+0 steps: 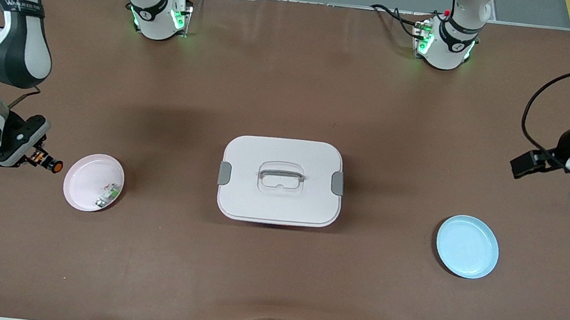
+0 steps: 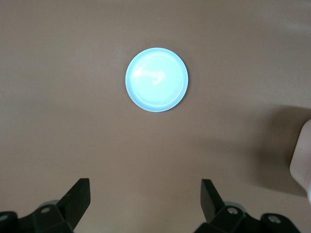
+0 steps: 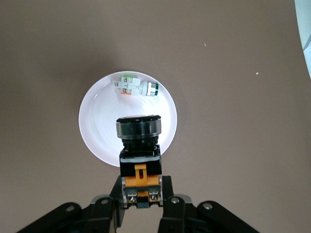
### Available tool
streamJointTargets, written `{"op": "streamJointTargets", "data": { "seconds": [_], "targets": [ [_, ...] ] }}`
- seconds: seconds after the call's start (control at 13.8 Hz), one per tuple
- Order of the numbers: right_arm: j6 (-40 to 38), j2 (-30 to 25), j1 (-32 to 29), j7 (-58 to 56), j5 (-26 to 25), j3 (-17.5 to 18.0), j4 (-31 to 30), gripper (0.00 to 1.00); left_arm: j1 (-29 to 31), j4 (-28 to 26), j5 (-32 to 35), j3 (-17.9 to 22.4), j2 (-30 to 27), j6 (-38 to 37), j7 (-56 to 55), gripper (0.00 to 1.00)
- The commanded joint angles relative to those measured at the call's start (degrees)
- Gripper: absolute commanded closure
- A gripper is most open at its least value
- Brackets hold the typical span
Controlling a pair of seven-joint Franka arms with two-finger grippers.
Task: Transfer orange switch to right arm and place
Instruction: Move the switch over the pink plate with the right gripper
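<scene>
The right gripper [image 3: 141, 191] is clamped on the terminal end of the orange switch [image 3: 139, 155], so the button end projects clear of the fingers and can be lowered first. In the front view the gripper [image 1: 34, 157] carries the switch [image 1: 47, 162] in the air just beside the pink plate [image 1: 78, 195], at the right arm's end of the table. The right wrist view lines the switch up with that plate [image 3: 92, 131]. The switch is therefore already in the right arm's grasp; judged from this, only the placing remains.

A small green-and-white part [image 3: 136, 87] lies in the pink plate near its rim, leaving bare plate surface for the switch.

The left gripper [image 2: 143, 199] is moving with its jaws apart and nothing between them, raised over the table near the blue plate [image 2: 156, 79], well apart from the pink plate. The white lidded box [image 1: 281, 180] sits between the two plates.
</scene>
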Motion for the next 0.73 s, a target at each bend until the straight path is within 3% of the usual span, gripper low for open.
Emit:
{"op": "streamJointTargets", "data": {
  "seconds": [0.0,0.15,0.36,0.65],
  "targets": [
    [2.14,0.95,-1.65,-1.61,-0.61,1.26,-1.39,1.0,-6.84,-6.26,-6.59,11.2,-7.48,0.26,5.47,0.0],
    [2.75,2.97,-1.74,-1.61,-0.26,1.26,-1.48,1.0,-11.43,-8.46,-8.2,16.86,-10.64,0.17,7.25,0.0],
    [4.94,5.7,-2.53,-1.61,0.18,1.43,-2.09,1.0,-13.46,-11.19,-8.46,18.19,-13.46,0.17,7.34,0.0],
    [6.53,8.86,-2.62,-1.88,3.69,1.44,-2.62,1.0,-19.53,-11.9,-8.46,23.55,-14.88,0.08,7.25,0.0]
  ]
}}
